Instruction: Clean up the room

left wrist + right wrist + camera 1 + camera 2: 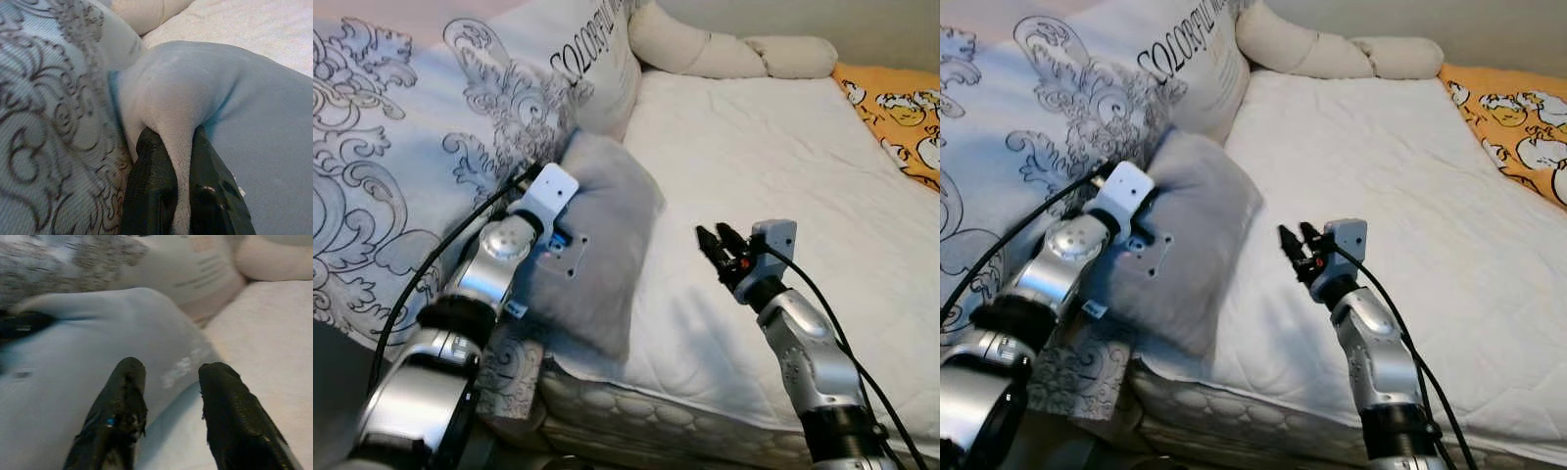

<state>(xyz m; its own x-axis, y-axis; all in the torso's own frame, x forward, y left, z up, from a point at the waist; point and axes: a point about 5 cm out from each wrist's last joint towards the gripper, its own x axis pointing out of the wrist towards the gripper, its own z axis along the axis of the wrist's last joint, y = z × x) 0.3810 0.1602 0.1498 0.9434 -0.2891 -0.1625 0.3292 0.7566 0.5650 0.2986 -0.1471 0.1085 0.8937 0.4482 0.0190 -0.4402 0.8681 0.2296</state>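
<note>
Left gripper [178,196] clamped on grey pillow [597,245], long axis up the bed; right gripper [720,247] parted, empty, just beside its near edge.

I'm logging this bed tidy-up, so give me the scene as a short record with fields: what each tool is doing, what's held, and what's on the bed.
left tool: shut on a fold of the grey pillow
right tool: open, above the white mattress, pointing at the grey pillow, apart from it
grey pillow: at the bed's left edge, against the patterned duvet
head of bed: printed pillow, cream bolster
far right: orange blanket
</note>
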